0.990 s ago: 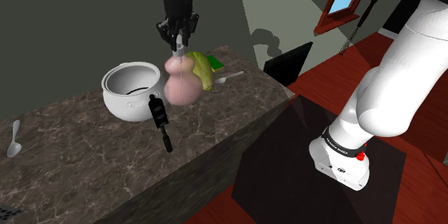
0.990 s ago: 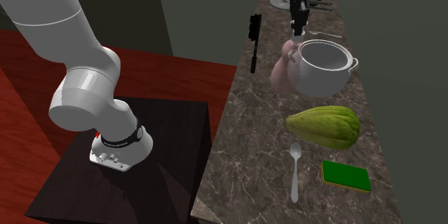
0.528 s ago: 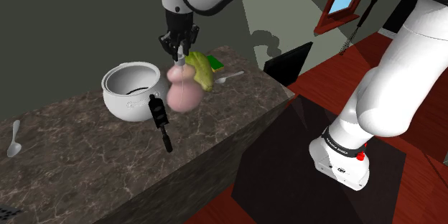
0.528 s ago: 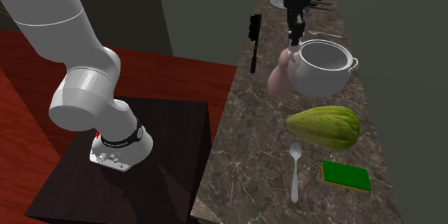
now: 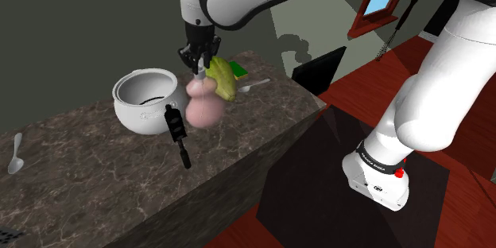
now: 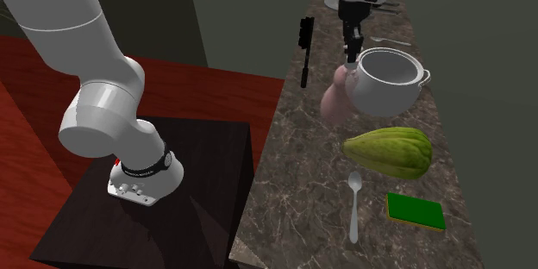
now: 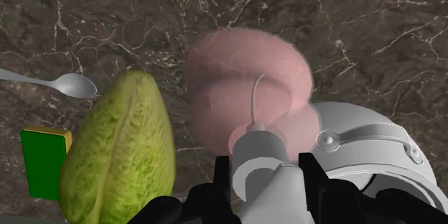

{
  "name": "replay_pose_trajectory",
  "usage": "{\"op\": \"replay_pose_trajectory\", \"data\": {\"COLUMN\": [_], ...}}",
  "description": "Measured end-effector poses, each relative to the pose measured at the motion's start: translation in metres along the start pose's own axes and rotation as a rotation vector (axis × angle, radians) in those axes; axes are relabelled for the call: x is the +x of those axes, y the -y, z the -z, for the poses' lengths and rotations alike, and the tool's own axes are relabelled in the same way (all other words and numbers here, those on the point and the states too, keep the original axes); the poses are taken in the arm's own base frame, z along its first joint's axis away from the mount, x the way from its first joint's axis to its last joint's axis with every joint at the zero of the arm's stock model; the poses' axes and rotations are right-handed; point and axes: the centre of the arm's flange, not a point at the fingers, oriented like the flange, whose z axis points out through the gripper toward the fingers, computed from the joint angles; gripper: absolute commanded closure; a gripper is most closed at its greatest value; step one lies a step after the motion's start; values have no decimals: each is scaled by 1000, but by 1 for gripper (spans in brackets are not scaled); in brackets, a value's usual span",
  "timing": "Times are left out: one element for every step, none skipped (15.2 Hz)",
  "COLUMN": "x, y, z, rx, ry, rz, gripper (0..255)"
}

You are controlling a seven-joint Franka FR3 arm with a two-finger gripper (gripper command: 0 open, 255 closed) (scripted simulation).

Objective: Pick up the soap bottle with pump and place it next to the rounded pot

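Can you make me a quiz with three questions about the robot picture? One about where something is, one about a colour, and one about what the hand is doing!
1. Where is the bottle?
A. beside the pot
B. inside the pot
C. far from it

2. What colour is the bottle?
A. blue
B. black
C. pink

3. The gripper is:
A. open
B. shut on the pump
C. shut on nothing

Answers: A, its body is right by the pot's side; C, its round body is pink; B, the wrist view shows it clasping the grey pump.
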Motion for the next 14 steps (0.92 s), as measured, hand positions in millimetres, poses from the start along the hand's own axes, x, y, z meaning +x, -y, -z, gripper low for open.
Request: {"op": "replay_pose_trajectory", "data": {"x": [0, 0, 0, 0, 0, 0, 0, 0, 0, 0, 0, 0, 1, -1], "y": [0, 0, 0, 0, 0, 0, 0, 0, 0, 0, 1, 2, 0, 0], "z": [0, 0, 0, 0, 0, 0, 0, 0, 0, 0, 6, 16, 28, 39], "rx": [0, 0, 0, 0, 0, 0, 1, 1, 1, 1, 1, 1, 1, 1], "ry": [0, 0, 0, 0, -1, -1, -2, -2, -2, -2, -2, -2, -3, -3], "rz": [0, 0, 0, 0, 0, 0, 0, 0, 0, 0, 0, 0, 0, 0], "gripper": [255, 255, 255, 0, 0, 0, 0, 0, 0, 0, 0, 0, 0, 0]}}
